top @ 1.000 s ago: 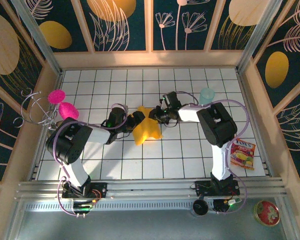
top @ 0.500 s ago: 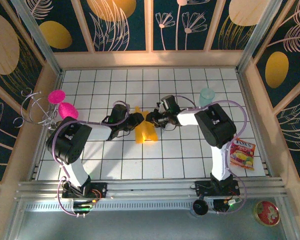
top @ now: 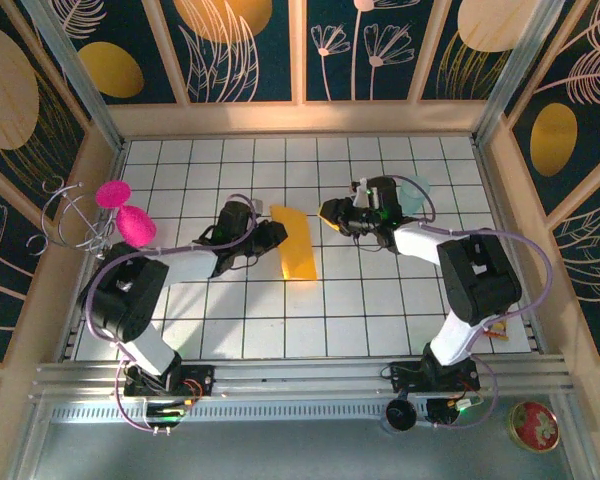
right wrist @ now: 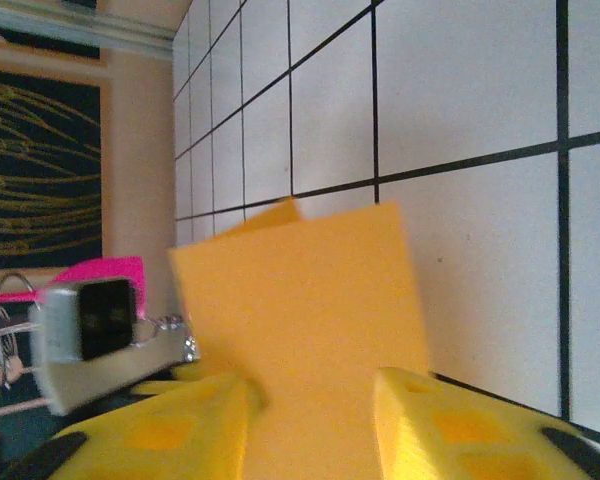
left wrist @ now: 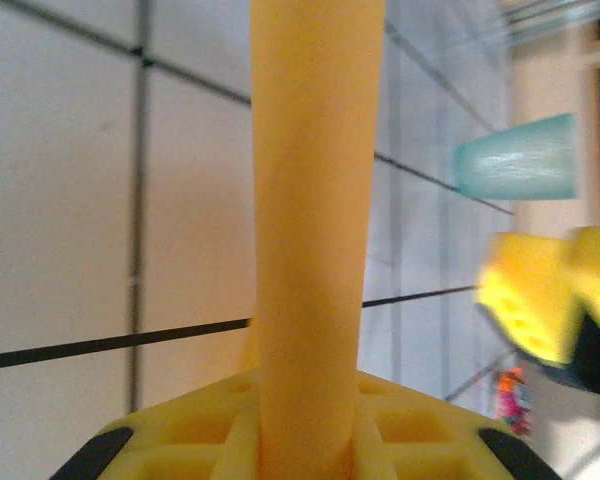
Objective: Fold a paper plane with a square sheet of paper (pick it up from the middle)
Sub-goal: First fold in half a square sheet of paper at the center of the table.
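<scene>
Paper (top: 298, 243) now folded narrow on counter (top: 380, 300). Left gripper (top: 276, 235) has clamped its edge; right gripper (top: 329, 212) has let go, jaws apart, backed off. Centre fold seemingly made.

One orange-yellow paper sheet (top: 298, 245), one teal cup (left wrist: 515, 155), one round tin (top: 533, 425)

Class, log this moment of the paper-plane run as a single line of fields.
left gripper: shut on folded paper | right gripper: open, apart from it | plane: unfinished

Bright, even light; wrist views blur the square sheet of paper (left wrist: 315, 200).
</scene>
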